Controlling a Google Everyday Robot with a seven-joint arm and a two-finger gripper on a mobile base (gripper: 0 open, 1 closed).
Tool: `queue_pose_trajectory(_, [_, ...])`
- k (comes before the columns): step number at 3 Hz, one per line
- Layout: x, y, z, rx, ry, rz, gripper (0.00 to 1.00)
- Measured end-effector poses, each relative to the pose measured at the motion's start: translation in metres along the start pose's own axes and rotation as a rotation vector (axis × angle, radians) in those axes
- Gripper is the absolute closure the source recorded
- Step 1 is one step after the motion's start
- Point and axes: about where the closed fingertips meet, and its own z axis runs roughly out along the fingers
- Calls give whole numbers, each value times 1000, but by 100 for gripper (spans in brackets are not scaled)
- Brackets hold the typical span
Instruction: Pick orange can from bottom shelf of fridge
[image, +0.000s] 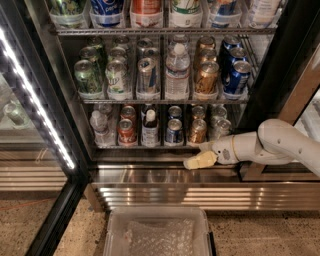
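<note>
The orange can (197, 131) stands upright at the front of the bottom shelf (150, 147) of the fridge (270, 75), right of centre, with a second orange can behind it. My gripper (195, 154) reaches in from the right on a white arm. It is just below and in front of the orange can, over the steel ledge, apart from the can. It is open and empty, with one cream finger (200, 160) low and the other near the shelf rail.
On the bottom shelf stand a water bottle (99, 125), a red can (126, 131), a dark bottle (150, 127), a blue can (173, 131) and silver cans (219, 127). A clear plastic bin (157, 232) sits on the floor below. The glass door with its LED strip (35, 95) is at the left.
</note>
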Motion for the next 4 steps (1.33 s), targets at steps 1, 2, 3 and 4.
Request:
queue_pose_trajectory(1, [5,6,-2,18,3,-17,16])
queue_pose_trajectory(2, [4,3,1,58,-14,-69,0])
queue_pose_trajectory(3, [-3,-6,6,103,-29,-140,0])
queue_pose_trajectory(4, [-9,-14,13,131,-45,-192,0])
